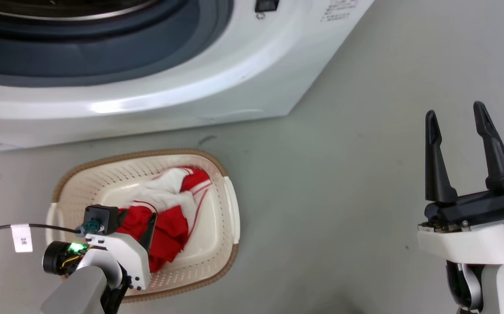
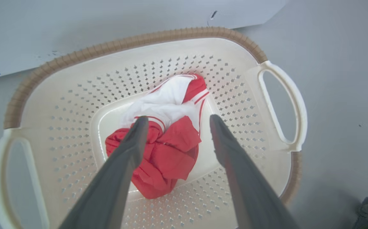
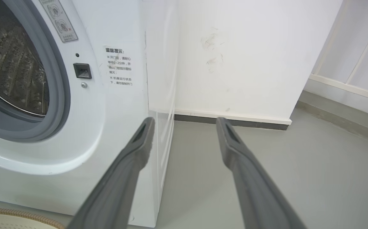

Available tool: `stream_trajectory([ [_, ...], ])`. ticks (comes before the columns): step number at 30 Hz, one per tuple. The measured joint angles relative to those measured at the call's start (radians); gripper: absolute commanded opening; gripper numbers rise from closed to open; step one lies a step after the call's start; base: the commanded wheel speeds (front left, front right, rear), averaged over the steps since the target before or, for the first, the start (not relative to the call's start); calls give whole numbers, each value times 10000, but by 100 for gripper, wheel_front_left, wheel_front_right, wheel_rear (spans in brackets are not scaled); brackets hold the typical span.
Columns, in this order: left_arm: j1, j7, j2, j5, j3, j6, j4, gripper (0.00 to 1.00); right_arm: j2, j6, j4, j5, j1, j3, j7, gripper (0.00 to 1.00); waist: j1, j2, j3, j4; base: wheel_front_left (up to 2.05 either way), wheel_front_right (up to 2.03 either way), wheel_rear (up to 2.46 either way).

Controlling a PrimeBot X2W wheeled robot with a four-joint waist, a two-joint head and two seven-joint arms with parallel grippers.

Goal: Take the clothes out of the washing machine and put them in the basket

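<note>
A smooth grey floor (image 1: 343, 174) meets a white wall (image 3: 241, 47) bearing faint scuff marks (image 3: 212, 47), with a dark skirting strip (image 3: 228, 121) along its foot and pale panelling (image 3: 356, 63) beside it.

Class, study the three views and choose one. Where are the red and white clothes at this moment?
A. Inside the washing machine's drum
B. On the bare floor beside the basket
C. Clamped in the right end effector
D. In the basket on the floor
D: the clothes lie bunched on the bottom of the basket, with the open left end effector poised over them.
</note>
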Motion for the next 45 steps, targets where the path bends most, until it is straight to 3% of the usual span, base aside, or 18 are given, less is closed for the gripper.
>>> stream_trajectory([
  [15,2644,-2,-159,2683,3394,713,-4316,100,0,0,886,-25,835,-173,-2,100,-1,0,-2029,552,0,0,0],
  [22,2899,-2,-178,3835,4558,667,-6155,100,-2,0,978,134,938,-102,0,100,-1,0,-2131,365,0,0,0],
  [30,1563,109,640,4422,5112,272,-6853,100,-4,0,1016,479,871,59,0,100,0,0,-1554,-107,0,0,0],
  [36,-140,1908,1528,4044,5156,-261,-6834,100,-2,0,1034,1022,747,238,0,100,0,0,-798,-620,0,0,0],
  [45,-3920,5390,2897,3331,4930,-537,-6799,100,-10,0,968,1893,472,1020,0,100,2,0,872,-1387,0,0,0],
])
